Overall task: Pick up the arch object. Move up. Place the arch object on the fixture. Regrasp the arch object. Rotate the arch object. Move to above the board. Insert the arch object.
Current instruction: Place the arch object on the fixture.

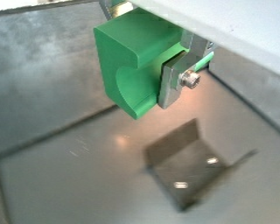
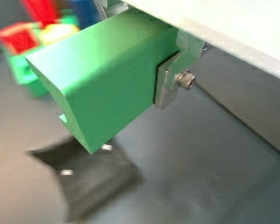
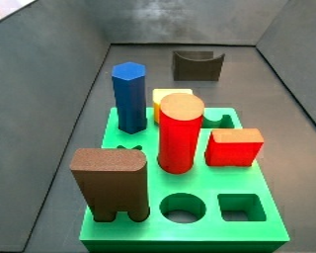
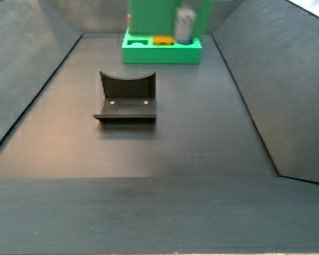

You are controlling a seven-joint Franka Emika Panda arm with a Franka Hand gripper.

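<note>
My gripper (image 1: 150, 80) is shut on the arch object (image 1: 125, 61), a bright-green block with a curved notch, and holds it in the air. One silver finger (image 1: 171, 80) presses on its side; the other finger is hidden behind the block. Both wrist views show the fixture (image 1: 187, 171), a dark block with a U-shaped scoop, on the floor below the held piece and apart from it. In a side view the arch object (image 4: 152, 20) hangs high above the floor, near the fixture (image 4: 127, 97). The board (image 3: 188, 212) lies on the floor with several pegs in it.
On the board stand a blue peg (image 3: 129, 96), a red cylinder (image 3: 180, 133), a red block (image 3: 235, 146) and a big brown notched block (image 3: 111, 183). Round and square holes (image 3: 185, 208) are open at its front. Grey sloped walls (image 4: 23, 90) close in the floor.
</note>
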